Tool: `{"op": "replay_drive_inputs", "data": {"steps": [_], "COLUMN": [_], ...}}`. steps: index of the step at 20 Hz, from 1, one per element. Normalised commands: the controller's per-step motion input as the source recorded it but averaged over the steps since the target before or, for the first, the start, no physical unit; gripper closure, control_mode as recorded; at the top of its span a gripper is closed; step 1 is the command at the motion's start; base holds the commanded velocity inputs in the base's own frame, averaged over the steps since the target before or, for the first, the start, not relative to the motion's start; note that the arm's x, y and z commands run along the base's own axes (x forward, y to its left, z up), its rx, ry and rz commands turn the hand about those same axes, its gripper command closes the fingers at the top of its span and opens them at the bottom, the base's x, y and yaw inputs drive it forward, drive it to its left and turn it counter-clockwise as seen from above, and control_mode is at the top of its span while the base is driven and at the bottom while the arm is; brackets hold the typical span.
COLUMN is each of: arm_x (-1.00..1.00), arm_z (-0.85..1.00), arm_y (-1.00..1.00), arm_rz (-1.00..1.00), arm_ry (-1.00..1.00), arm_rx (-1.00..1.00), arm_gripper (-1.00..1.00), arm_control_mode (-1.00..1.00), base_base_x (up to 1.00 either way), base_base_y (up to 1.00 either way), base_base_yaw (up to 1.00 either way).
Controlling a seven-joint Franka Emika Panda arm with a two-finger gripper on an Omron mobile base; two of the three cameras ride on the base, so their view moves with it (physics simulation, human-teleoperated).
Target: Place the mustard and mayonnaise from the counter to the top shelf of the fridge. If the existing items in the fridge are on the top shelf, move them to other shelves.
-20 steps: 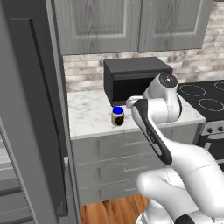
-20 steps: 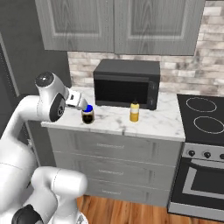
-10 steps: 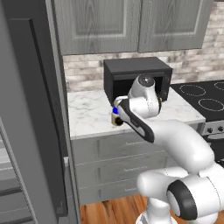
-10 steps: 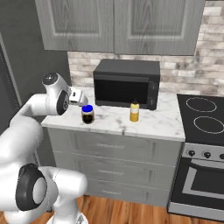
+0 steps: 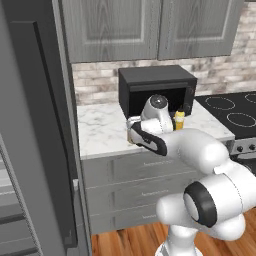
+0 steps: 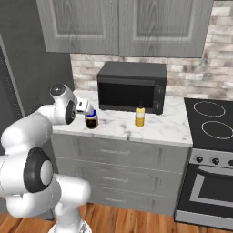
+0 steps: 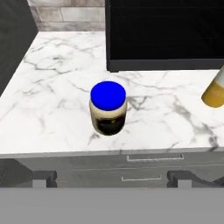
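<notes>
The mayonnaise (image 7: 108, 108), a blue-lidded jar with a dark label, stands upright on the marble counter (image 7: 52, 96) near its front edge. My gripper (image 7: 111, 179) is open, its fingertips (image 7: 43, 177) spread wide on the near side of the jar and short of it, nothing between them. From the right base view the gripper (image 6: 84, 107) hangs just left of and above the mayonnaise (image 6: 91, 119). The mustard (image 6: 139, 115) stands upright further right, in front of the microwave; it also shows as mustard (image 7: 214, 89) and mustard (image 5: 178, 120). The fridge (image 5: 40, 125) stands open at the left. Its top shelf and the existing items are out of view.
A black microwave (image 6: 132, 86) sits at the back of the counter, close behind the jar. A stove (image 6: 211, 123) adjoins the counter on the right. Grey cabinets (image 6: 123, 27) hang overhead, and grey drawers (image 6: 118, 159) run below the counter.
My arm has swung left and lowered, bringing the hand closer to the mayonnaise jar. The jaws have stayed open, and the jar and bottle have not moved.
</notes>
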Motion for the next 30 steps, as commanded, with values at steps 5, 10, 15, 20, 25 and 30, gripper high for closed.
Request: {"op": "replay_drive_inputs", "data": {"steps": [5,10,15,20,25,30], "arm_x": [0.58,0.46,0.28,0.30,0.32,0.33], "arm_z": [-0.16,-0.25,-0.34,-0.27,-0.21,-0.21], "arm_y": [0.00,0.00,0.01,0.03,0.05,0.07], "arm_rz": [0.00,0.00,0.00,0.00,0.00,0.00], "arm_ry": [0.00,0.00,0.00,-0.01,0.00,0.00], "arm_rx": [0.00,0.00,0.00,0.00,0.00,0.00], "arm_gripper": [-1.00,-1.00,-1.00,-1.00,-1.00,-1.00], "arm_control_mode": [-1.00,-1.00,-1.00,-1.00,-1.00,-1.00], "base_base_x": [0.00,0.00,0.00,0.00,0.00,0.00], "base_base_y": [0.00,0.00,0.00,0.00,0.00,0.00], "base_base_yaw": [0.00,0.00,0.00,0.00,0.00,0.00]}}
